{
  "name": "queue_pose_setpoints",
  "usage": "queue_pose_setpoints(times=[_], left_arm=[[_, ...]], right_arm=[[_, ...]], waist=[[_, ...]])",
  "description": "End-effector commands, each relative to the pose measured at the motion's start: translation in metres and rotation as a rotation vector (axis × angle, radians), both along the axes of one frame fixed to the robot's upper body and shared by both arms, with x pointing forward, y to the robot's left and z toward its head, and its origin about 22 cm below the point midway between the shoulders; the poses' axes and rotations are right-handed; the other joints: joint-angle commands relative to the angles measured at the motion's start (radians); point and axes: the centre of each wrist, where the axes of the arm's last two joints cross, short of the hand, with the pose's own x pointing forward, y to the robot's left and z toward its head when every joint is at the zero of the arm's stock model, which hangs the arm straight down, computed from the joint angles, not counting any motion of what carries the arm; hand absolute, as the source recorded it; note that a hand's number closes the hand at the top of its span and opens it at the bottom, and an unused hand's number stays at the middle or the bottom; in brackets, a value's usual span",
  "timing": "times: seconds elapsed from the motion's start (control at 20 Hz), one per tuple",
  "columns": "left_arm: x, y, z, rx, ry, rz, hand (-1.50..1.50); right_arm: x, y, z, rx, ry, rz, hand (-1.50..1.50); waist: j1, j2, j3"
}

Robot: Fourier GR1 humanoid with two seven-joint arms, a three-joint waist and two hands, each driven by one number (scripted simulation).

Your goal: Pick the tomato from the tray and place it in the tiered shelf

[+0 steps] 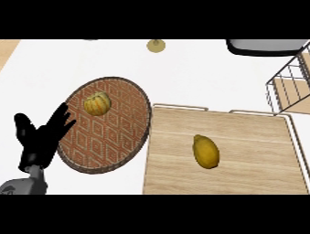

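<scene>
Head view, and we're looking steeply down on the counter [205,77]. At ten o'clock sits the round woven tray [117,146], and toward its twelve o'clock lies the tomato [97,103], yellow-orange, ribbed and squat. We read that as our target.

Down at eight o'clock our left hand [39,141] shows open, fingers straight and spread upward. It holds nothing and crosses the tray's rim at its nine o'clock; whether it touches the rim we cannot tell. It is apart from the tomato. Our right hand is out of view.

At two o'clock stands the wire tiered shelf [296,84], well apart from the tomato. Between them, at five o'clock, a wooden tray [252,178] carries an oblong yellow fruit [205,151], which we judge is not ours.

How will the tomato handle? Light, we'd say, smooth-skinned and soft enough to bruise, and likely to roll. We'd come from above and take it across its widest middle, fingers on one side and thumb on the other, curled round the ribs.
</scene>
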Motion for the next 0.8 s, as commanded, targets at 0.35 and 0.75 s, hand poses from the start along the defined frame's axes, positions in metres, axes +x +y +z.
queue_pose_setpoints(times=[0.35, 0.75], left_arm=[[-0.011, -0.006, -0.022, -0.010, 0.054, 0.006, 0.00], [-0.010, -0.001, -0.011, -0.015, 0.056, -0.011, 0.00]], right_arm=[[-0.094, -0.065, 0.018, 0.183, -0.082, -0.230, -1.50], [-0.136, -0.095, -0.011, 0.184, -0.067, -0.169, -1.50]], waist=[[-0.001, 0.014, -0.003], [-0.011, 0.011, 0.002]])
